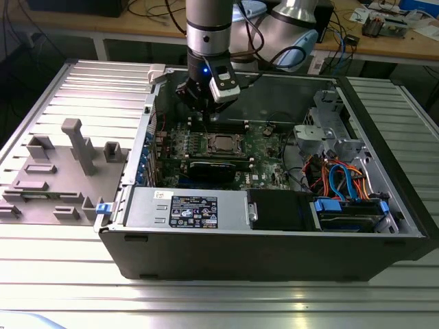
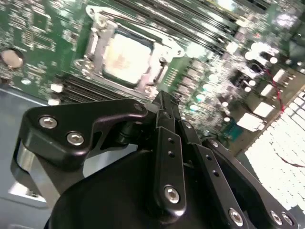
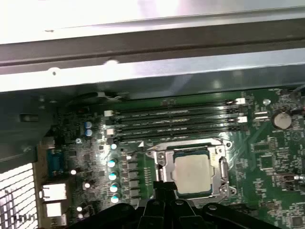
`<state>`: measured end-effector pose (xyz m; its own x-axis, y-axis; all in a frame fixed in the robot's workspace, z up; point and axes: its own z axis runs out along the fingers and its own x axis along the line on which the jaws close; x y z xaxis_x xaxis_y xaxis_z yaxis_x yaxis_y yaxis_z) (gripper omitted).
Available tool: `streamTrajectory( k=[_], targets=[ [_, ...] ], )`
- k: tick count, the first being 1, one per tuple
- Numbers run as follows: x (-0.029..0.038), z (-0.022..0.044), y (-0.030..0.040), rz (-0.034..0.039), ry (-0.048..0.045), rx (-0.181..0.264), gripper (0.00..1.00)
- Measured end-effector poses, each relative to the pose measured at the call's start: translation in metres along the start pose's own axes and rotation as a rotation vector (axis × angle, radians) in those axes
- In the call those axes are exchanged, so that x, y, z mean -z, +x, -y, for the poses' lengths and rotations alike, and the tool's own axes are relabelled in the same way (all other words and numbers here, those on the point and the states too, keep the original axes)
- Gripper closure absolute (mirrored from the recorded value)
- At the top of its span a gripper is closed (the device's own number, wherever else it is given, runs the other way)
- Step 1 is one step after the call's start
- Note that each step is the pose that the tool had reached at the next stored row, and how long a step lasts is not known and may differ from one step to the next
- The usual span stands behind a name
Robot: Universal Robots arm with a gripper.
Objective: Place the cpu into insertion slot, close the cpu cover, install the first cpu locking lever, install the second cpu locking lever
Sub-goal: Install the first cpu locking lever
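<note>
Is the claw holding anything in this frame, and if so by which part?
Nothing is held. The claw is shut and empty; the cpu lies apart from it, on the motherboard.

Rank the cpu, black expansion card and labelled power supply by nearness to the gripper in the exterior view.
1. cpu, just toward the camera from the gripper.
2. black expansion card, just beyond the cpu.
3. labelled power supply, along the case near wall.
</note>
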<state>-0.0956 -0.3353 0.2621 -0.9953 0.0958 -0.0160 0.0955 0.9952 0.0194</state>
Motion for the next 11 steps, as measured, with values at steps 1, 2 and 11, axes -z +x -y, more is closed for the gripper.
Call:
streamTrajectory(
  k=[1,2,11],
  targets=[
    [-0.0001,0.0006,0.0062,0.0006,-0.0001,0.0,0.89],
    [-0.0003,0.0009,0.0094,0.0011,-0.0002,0.0,0.89],
    [-0.001,0.0003,0.0269,0.0041,-0.0004,0.0,0.89]
  ],
)
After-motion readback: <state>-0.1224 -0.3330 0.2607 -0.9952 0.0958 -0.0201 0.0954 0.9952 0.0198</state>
